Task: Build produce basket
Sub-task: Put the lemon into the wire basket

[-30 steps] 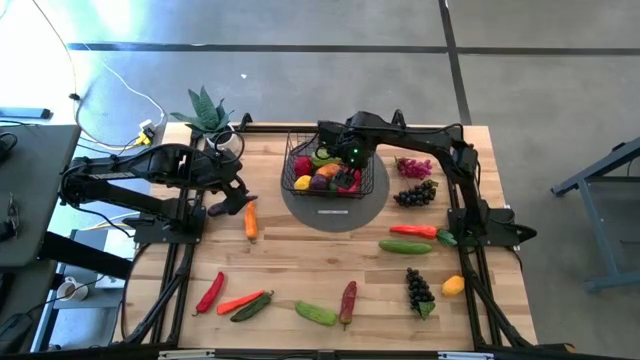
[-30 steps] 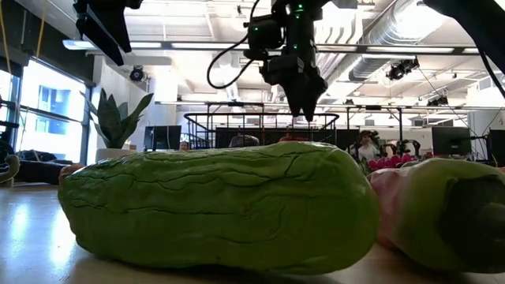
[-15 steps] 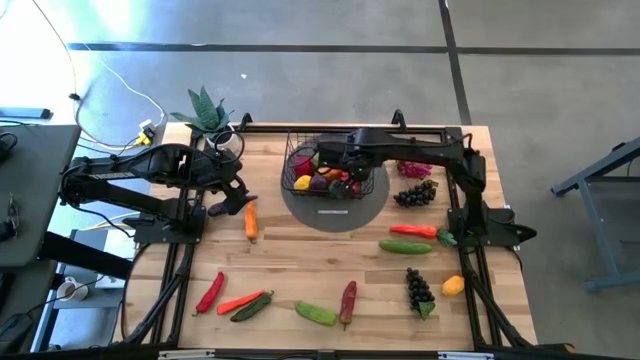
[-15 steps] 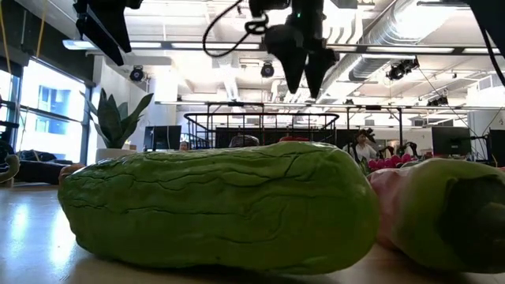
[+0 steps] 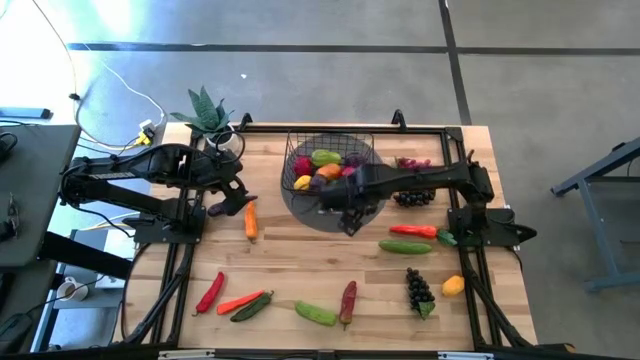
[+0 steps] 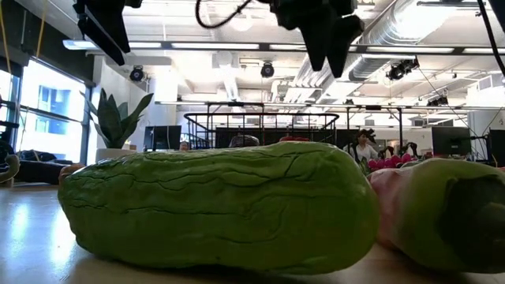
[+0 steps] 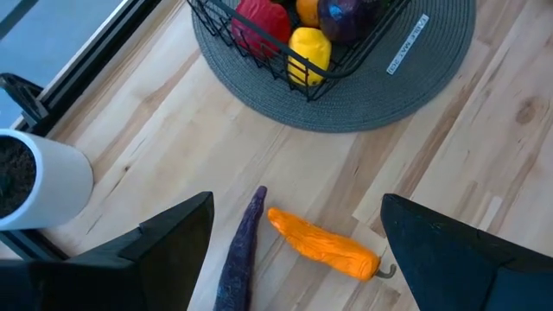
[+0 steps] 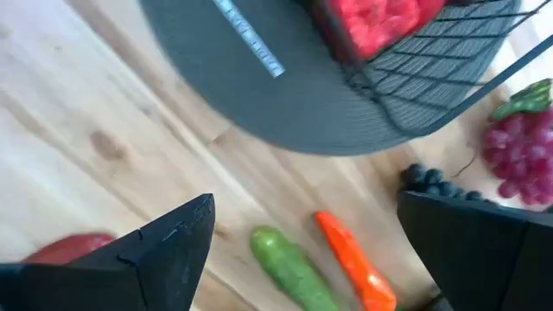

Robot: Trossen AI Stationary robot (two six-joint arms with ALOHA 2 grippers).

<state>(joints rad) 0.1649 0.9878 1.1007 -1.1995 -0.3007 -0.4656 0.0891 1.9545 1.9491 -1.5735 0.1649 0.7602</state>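
Note:
The black wire basket point(image 5: 330, 160) stands on a grey round mat point(image 5: 322, 215) and holds red, yellow, green and purple produce point(image 7: 307, 47). More produce lies loose on the wood: an orange pepper point(image 7: 324, 246) and a purple chilli point(image 7: 242, 259) below my left gripper point(image 7: 294, 250), which hangs open above them at the table's left. My right gripper point(image 5: 349, 210) hangs open, with nothing in it, high over the mat's near rim. Its wrist view shows a green cucumber point(image 8: 289, 268), an orange chilli point(image 8: 354, 263) and pink grapes point(image 8: 518, 147) below.
A potted plant point(image 5: 205, 112) stands at the far left corner. Chillies, a cucumber point(image 5: 316, 314), a red pepper point(image 5: 347, 300), dark grapes point(image 5: 419, 290) and a lemon point(image 5: 453, 285) lie along the near edge. The near cucumber point(image 6: 221, 205) fills the low view.
My right gripper has drawn back from above the basket toward the table's near edge, rising a little and rolling about its own line, and now hangs over the mat's near rim. It has stayed open.

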